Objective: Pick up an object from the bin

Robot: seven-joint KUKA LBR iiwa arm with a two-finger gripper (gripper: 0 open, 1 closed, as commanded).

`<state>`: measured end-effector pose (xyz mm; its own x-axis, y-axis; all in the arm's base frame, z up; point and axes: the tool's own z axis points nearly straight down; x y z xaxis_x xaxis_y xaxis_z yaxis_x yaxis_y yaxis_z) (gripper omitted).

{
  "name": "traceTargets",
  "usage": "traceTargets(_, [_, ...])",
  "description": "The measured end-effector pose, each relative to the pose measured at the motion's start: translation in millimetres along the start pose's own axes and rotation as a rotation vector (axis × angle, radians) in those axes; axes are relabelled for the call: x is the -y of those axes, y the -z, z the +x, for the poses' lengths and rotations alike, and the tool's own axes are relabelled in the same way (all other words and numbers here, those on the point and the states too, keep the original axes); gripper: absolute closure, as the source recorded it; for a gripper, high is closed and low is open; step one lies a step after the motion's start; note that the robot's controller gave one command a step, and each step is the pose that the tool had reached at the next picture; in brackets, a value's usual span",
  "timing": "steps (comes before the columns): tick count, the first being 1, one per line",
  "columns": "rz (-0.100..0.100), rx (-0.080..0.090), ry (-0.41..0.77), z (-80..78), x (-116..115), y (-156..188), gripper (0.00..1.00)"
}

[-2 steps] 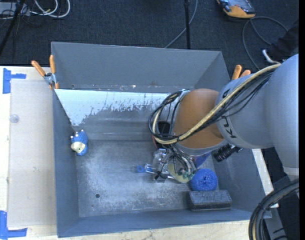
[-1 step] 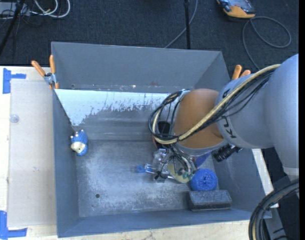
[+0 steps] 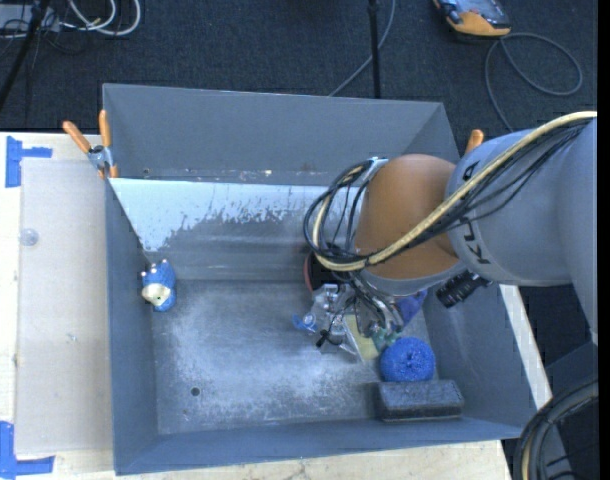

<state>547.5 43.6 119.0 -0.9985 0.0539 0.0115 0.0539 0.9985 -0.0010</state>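
**Where Things Crowd the Tool, a Wrong Catch Is Risked**

Since the near wall of the bin (image 3: 235, 430) is hugged by a dark grey block (image 3: 418, 398), with a blue bristly ball (image 3: 407, 360) just behind it, little room is left on that side. Just beyond the ball, the tool (image 3: 337, 326) is seen low over a small cluster on the right half of the floor: a cream piece (image 3: 363, 344) and a small blue piece (image 3: 307, 321), judged the likeliest pick. Whether the tool is released or clenched cannot be told, as it is masked by the wrist's cables and orange cover (image 3: 405, 218).

Two things could be caught at once, or the ball nudged against the block, because the cluster is so tightly packed; a slip on lifting could follow. Open floor is offered toward the view's left, where a blue-and-white figure (image 3: 158, 286) is set well apart, by the side wall. Farther back, the sloped far wall (image 3: 265, 138) rises behind the arm.
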Motion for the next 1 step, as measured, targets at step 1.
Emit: traceTargets(1, [-0.001, 0.008, 0.0, -1.2, -17.9, 21.9, 1.0])
